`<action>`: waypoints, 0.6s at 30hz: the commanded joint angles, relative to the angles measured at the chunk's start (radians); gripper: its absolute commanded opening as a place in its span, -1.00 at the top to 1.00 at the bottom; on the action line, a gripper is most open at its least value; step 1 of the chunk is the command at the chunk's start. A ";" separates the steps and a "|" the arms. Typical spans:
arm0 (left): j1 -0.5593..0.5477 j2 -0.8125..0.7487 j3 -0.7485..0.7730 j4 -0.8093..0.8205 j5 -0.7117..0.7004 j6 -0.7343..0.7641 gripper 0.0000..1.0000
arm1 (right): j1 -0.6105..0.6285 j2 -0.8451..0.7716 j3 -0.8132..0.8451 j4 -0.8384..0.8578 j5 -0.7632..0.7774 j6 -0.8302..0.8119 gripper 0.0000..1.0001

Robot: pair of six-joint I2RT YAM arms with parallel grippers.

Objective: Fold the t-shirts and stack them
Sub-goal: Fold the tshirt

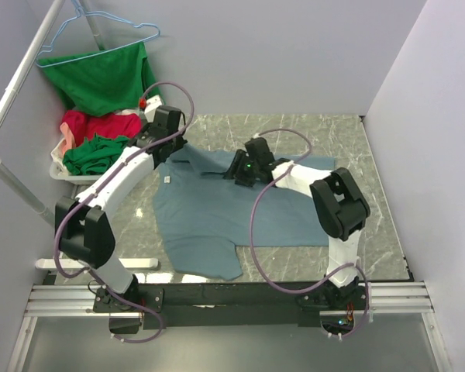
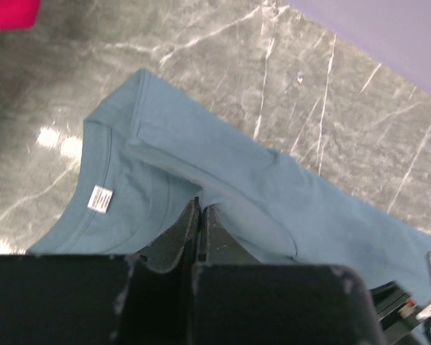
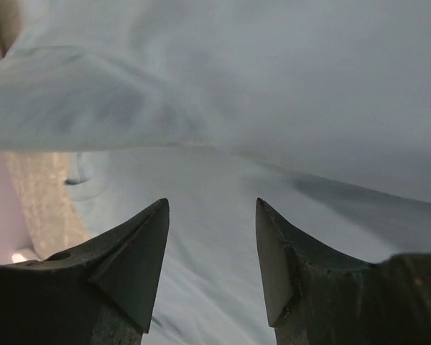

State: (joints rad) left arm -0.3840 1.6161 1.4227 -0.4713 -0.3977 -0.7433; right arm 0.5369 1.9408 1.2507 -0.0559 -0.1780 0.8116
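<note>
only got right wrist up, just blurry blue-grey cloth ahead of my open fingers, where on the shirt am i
Observer: Your right gripper is at the far edge of the grey-blue t-shirt, to the right of its collar.
Operator: and the left one
Observer: The left gripper is shut on a raised fold beside the collar, near the white label.
Operator: other shirts anywhere
Observer: A red shirt and a green shirt lie heaped in a white basket at the far left.

The table is viewed downward from above its near edge. The grey-blue t-shirt is shared by all views, right wrist closest.
</note>
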 commanded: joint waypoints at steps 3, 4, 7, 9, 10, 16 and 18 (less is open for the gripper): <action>-0.001 0.123 0.090 0.043 -0.041 0.048 0.99 | 0.080 0.075 0.154 0.030 0.006 -0.006 -0.12; -0.001 0.155 0.093 0.048 -0.038 0.051 0.99 | 0.090 0.084 0.168 0.030 0.009 -0.006 -0.12; 0.007 0.221 0.110 0.074 -0.027 0.062 0.99 | 0.112 0.124 0.226 0.022 0.037 -0.014 -0.11; 0.020 0.258 0.134 0.085 -0.027 0.065 0.99 | 0.121 0.162 0.280 -0.001 0.046 -0.023 -0.11; 0.026 0.292 0.143 0.089 -0.024 0.067 0.99 | 0.124 0.173 0.300 -0.008 0.055 -0.026 -0.11; 0.079 0.398 0.226 0.135 -0.033 0.074 0.99 | 0.152 0.260 0.440 -0.091 0.075 -0.063 -0.11; 0.088 0.425 0.263 0.140 -0.024 0.074 0.99 | 0.163 0.283 0.478 -0.105 0.077 -0.077 -0.11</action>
State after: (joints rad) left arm -0.3229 2.0209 1.5917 -0.4004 -0.4160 -0.6907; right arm 0.6750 2.1929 1.6440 -0.1150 -0.1291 0.7776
